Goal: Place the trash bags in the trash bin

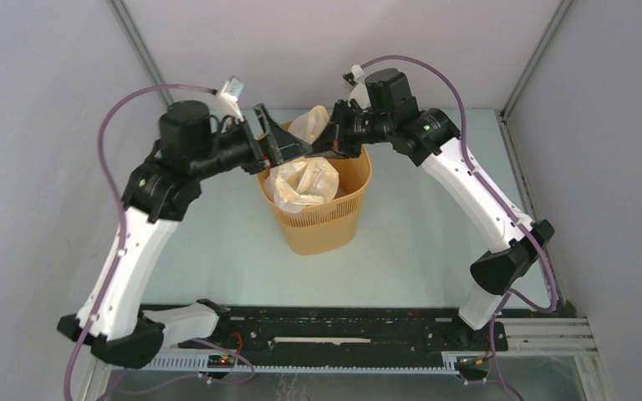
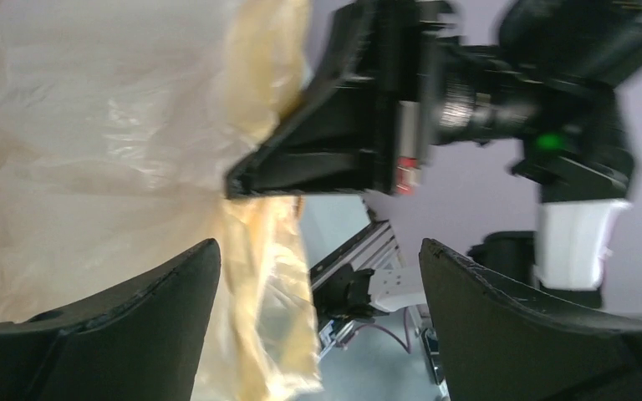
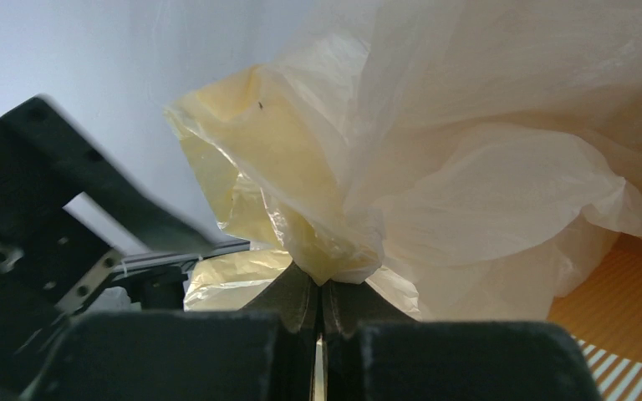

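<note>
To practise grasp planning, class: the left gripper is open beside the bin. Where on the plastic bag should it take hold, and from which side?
Probably the crumpled upper fold of the trash bag, where it stands above the rim of the trash bin. The left gripper should come in from the bin's left. The thin film bunches into a pinchable ridge there, and the right gripper, shut on the bag, takes up the right side.

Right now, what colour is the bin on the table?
The bin is yellow-orange, with fine vertical ribs down its sides. The top external view shows it best.
</note>
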You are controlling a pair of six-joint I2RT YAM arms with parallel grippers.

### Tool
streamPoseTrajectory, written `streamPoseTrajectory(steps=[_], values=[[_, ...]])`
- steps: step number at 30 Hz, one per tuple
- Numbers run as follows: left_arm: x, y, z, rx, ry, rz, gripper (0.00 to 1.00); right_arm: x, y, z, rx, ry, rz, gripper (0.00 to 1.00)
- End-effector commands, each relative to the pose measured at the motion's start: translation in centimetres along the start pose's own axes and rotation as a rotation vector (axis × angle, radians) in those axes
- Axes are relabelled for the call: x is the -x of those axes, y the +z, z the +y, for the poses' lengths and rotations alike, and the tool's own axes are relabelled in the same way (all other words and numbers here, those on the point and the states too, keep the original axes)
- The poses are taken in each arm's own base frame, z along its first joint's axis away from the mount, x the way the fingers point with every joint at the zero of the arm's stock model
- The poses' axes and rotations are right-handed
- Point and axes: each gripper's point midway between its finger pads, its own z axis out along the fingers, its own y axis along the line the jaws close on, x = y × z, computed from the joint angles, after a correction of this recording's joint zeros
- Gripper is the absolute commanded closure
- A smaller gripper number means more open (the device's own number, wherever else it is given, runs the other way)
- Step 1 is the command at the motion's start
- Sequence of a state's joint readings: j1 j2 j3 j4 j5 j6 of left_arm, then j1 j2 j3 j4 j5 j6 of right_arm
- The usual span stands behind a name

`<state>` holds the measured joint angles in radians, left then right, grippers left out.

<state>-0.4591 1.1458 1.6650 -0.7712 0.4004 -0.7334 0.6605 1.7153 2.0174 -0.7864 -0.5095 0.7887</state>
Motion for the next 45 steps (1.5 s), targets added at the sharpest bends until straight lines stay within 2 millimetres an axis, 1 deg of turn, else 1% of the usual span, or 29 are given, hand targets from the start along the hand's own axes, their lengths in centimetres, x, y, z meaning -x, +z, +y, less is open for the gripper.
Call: streamPoseTrajectory(steps=[1, 3, 5, 6, 7, 9, 11, 13, 14, 15, 18, 21, 23, 25, 27, 29, 30, 31, 32, 33, 34, 35, 37, 39, 41, 45], values=[[0.2, -0.3, 0.5, 0.059, 0.036, 0.016, 0.07, 0.6, -1.0, 1.1, 0.042, -0.062, -0.007, 1.00], [0.3, -0.1, 2.0, 0.147, 0.051, 0.036, 0.10, 0.9, -1.1, 1.2, 0.052, -0.066, -0.013, 1.00], [0.3, 0.2, 3.4, 0.220, 0.073, 0.062, 0.18, 1.2, -1.4, 1.4, 0.058, -0.072, -0.024, 1.00], [0.5, 0.2, 3.6, 0.240, 0.084, 0.070, 0.22, 1.4, -1.5, 1.4, 0.060, -0.072, -0.029, 1.00], [0.1, 0.4, 4.2, 0.267, 0.088, 0.098, 0.26, 1.6, -1.6, 1.3, 0.062, -0.072, -0.032, 1.00], [-0.5, 0.6, 4.5, 0.271, 0.101, 0.136, 0.32, 1.9, -2.0, 1.3, 0.065, -0.072, -0.041, 1.00], [-1.0, 0.7, 4.1, 0.245, 0.113, 0.160, 0.41, 2.2, -2.2, 1.2, 0.063, -0.075, -0.049, 1.00], [-1.3, 0.8, 3.9, 0.226, 0.118, 0.169, 0.46, 2.5, -2.5, 1.1, 0.062, -0.079, -0.057, 1.00], [-1.4, 0.8, 3.8, 0.219, 0.119, 0.172, 0.47, 2.6, -2.6, 1.0, 0.061, -0.081, -0.062, 1.00], [-1.5, 0.8, 3.7, 0.208, 0.119, 0.177, 0.45, 2.7, -2.7, 1.0, 0.060, -0.081, -0.065, 1.00], [-2.0, 1.3, 3.3, 0.174, 0.111, 0.211, 0.34, 3.1, -3.0, 1.1, 0.063, -0.085, -0.076, 1.00], [-2.0, 1.8, 2.8, 0.146, 0.103, 0.215, 0.26, 3.1, -2.8, 1.1, 0.065, -0.089, -0.073, 1.00], [-1.9, 2.1, 2.5, 0.132, 0.102, 0.211, 0.25, 2.9, -2.6, 1.3, 0.069, -0.087, -0.064, 1.00], [-1.8, 2.4, 2.8, 0.148, 0.096, 0.213, 0.34, 2.7, -2.5, 1.5, 0.072, -0.090, -0.061, 1.00], [-2.1, 2.8, 3.7, 0.185, 0.083, 0.226, 0.48, 2.6, -2.6, 1.8, 0.074, -0.097, -0.065, 1.00], [-1.9, 2.9, 4.1, 0.201, 0.074, 0.217, 0.60, 2.5, -2.7, 1.7, 0.071, -0.099, -0.066, 0.98], [-1.6, 2.9, 4.2, 0.203, 0.065, 0.203, 0.68, 2.5, -2.8, 1.6, 0.064, -0.099, -0.066, 0.96], [-1.2, 2.8, 4.4, 0.205, 0.050, 0.185, 0.78, 2.5, -2.8, 1.3, 0.058, -0.096, -0.063, 0.93], [-0.7, 2.7, 4.4, 0.202, 0.031, 0.162, 0.86, 2.4, -3.0, 1.2, 0.061, -0.098, -0.059, 0.86], [-0.5, 2.6, 4.8, 0.203, 0.008, 0.145, 0.92, 2.3, -3.2, 0.9, 0.064, -0.093, -0.054, 0.79], [-0.2, 2.5, 5.1, 0.199, -0.013, 0.123, 0.95, 2.3, -3.4, 0.6, 0.069, -0.085, -0.049, 0.71], [-0.1, 2.4, 5.4, 0.192, -0.035, 0.108, 0.96, 2.3, -3.7, 0.5, 0.076, -0.081, -0.051, 0.62], [0.0, 2.3, 5.3, 0.147, -0.060, 0.075, 0.96, 2.3, -4.3, 0.3, 0.085, -0.082, -0.066, 0.48], [-0.1, 2.0, 5.2, 0.101, -0.079, 0.044, 0.97, 2.3, -4.8, -0.1, 0.083, -0.081, -0.087, 0.37], [-0.5, 1.8, 5.1, 0.045, -0.113, 0.026, 0.97, 2.4, -5.1, -0.3, 0.088, -0.074, -0.106, 0.31], [-1.1, 1.3, 5.9, -0.005, -0.177, -0.019, 0.99, 1.9, -4.8, -1.0, 0.103, -0.043, -0.101, 0.29]])
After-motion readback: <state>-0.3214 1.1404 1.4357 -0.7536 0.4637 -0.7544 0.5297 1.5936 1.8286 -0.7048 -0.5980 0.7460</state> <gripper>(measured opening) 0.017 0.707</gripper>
